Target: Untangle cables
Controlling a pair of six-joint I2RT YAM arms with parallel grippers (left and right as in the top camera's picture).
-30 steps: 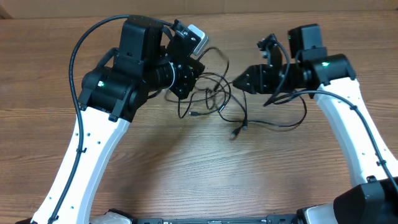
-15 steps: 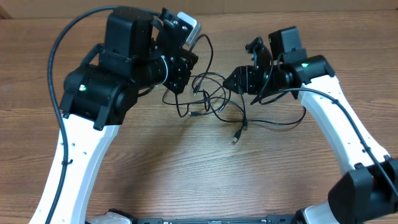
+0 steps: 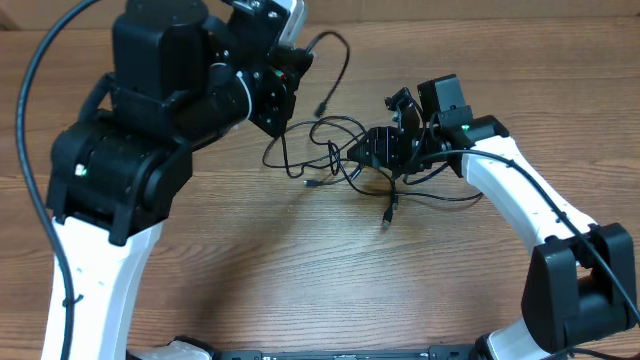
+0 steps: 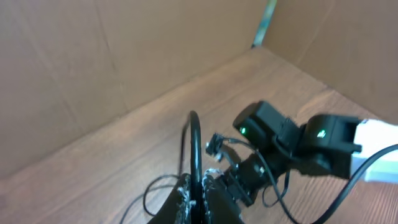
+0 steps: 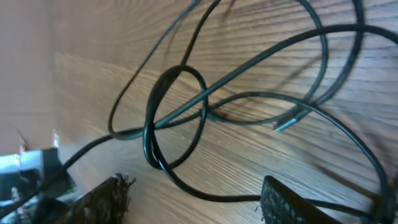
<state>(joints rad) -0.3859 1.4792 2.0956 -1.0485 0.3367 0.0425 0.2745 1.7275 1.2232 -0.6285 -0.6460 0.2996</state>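
On the left, the left arm (image 3: 130, 150) stands tall over the wooden table (image 3: 250, 280), and its dark wrist fills the upper left of my overhead view. The left gripper (image 4: 198, 196) is clenched on one black strand of the cables (image 3: 340, 150). In the left wrist view, that strand rises from between the two pressed-together fingers (image 4: 175, 204) and bends over in a tall arch. From above, the held strand curves up past the gripper and drops again, with its free end hanging beside the gripper. A plain cardboard wall (image 4: 93, 62) stands behind the table.

In the middle, the rest of the cables lie on the table between the two arms as a loose knot of thin black loops crossing one another. One strand trails out of the knot toward the near edge of the table and ends in a plug end (image 3: 388, 215) lying flat on the wood.

On the right, the right arm (image 3: 520, 200) reaches in low, and the right gripper (image 5: 194, 186) sits at the right edge of the knot, pointing left. Its jaws are spread apart and grasp nothing. In the right wrist view, the two fingers (image 5: 102, 202) sit near the bottom corners. A small closed loop and several crossing strands lie on the wood ahead of them, and a silvery plug (image 5: 289, 119) rests among those strands. I cannot tell whether either finger touches a strand.
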